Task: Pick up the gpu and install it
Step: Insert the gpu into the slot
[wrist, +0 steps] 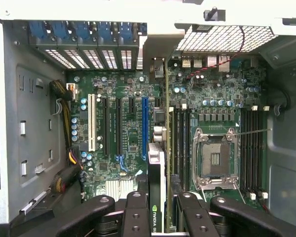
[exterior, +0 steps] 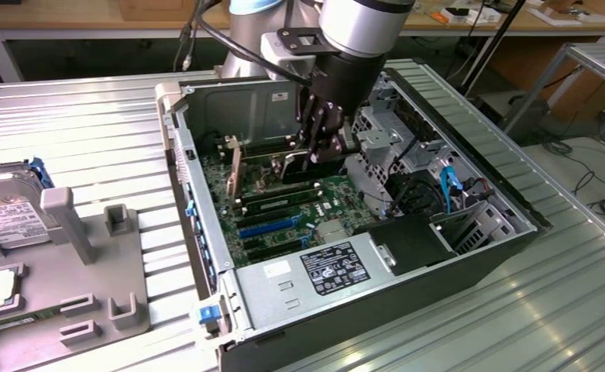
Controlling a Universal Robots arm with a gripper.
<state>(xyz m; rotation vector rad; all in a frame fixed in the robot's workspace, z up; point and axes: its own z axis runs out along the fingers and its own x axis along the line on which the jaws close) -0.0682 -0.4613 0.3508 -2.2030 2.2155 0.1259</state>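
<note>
Lying open on the ribbed metal table [exterior: 75,132], the desktop computer case [exterior: 190,194] exposes its green motherboard [wrist: 130,133]. The robot arm [exterior: 359,31] reaches down into the case. Its gripper [exterior: 317,151] is opening to let go of the gpu [wrist: 156,170], with the black card set down edge-on on the board, between the blue expansion slot [wrist: 145,128] and the memory slots [wrist: 180,143] beside the empty CPU socket [wrist: 216,158].
</note>
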